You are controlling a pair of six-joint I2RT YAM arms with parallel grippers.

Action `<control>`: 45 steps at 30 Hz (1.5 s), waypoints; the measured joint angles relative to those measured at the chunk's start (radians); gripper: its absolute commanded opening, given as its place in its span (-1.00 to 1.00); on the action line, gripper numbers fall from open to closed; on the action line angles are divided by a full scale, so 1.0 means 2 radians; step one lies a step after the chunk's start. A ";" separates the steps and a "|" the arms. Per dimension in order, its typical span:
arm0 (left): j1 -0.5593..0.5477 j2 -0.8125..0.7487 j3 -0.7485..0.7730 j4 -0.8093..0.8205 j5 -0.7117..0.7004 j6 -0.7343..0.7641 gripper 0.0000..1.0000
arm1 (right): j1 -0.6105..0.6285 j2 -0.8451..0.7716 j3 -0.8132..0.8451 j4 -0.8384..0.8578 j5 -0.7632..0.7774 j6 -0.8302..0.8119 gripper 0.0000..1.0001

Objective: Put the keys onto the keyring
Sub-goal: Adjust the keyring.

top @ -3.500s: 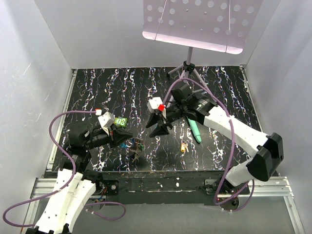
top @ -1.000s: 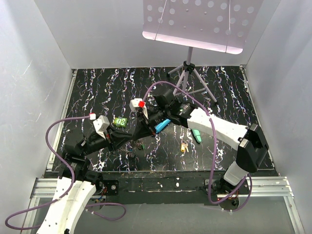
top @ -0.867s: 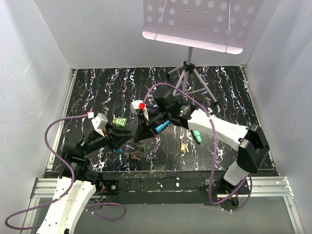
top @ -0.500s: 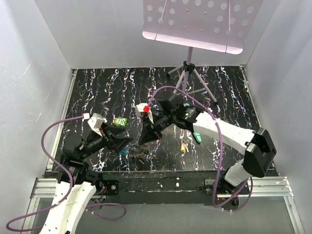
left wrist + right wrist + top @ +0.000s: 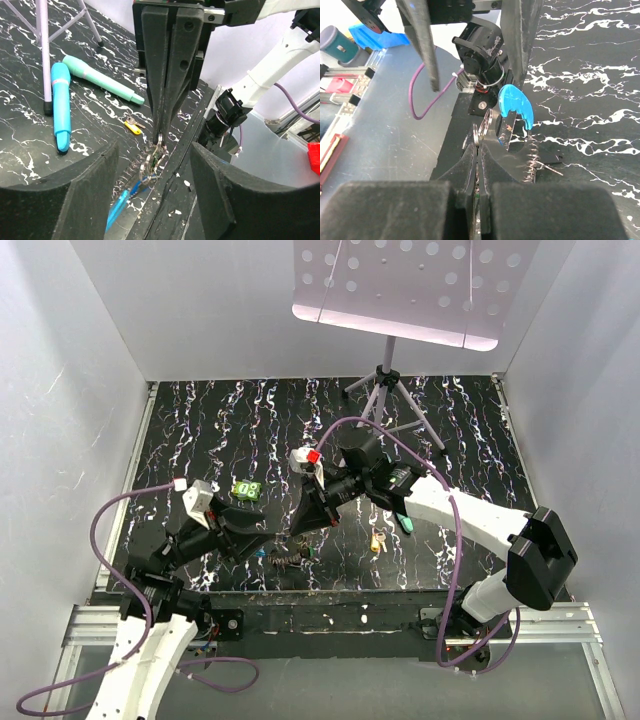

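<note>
Wrist cams show right gripper [image 5: 161,133] pinching keyring [image 5: 146,167], left gripper [image 5: 153,147] spread; grip unclear from top cam.

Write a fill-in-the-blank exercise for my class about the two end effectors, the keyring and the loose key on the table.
1. The right end effector is ___ on the keyring.
2. The left end effector stands ___, with the keyring between its fingers.
3. The key lying alone near the teal sticks has a ___ head.
Missing words: shut; open; yellow.
</note>
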 measured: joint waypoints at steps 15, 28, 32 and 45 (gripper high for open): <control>0.000 0.150 0.032 0.026 0.060 -0.016 -0.17 | -0.001 0.000 -0.006 0.035 0.012 0.045 -0.97; 0.000 0.174 0.033 0.050 0.110 -0.042 -0.37 | -0.004 0.000 -0.006 0.035 0.027 0.045 -0.97; 0.000 0.181 0.033 0.050 0.114 -0.042 -0.45 | -0.004 0.000 -0.006 0.034 0.030 0.045 -0.97; -0.014 0.204 0.045 0.039 0.119 -0.025 -0.49 | -0.004 0.000 -0.006 0.032 0.033 0.045 -0.97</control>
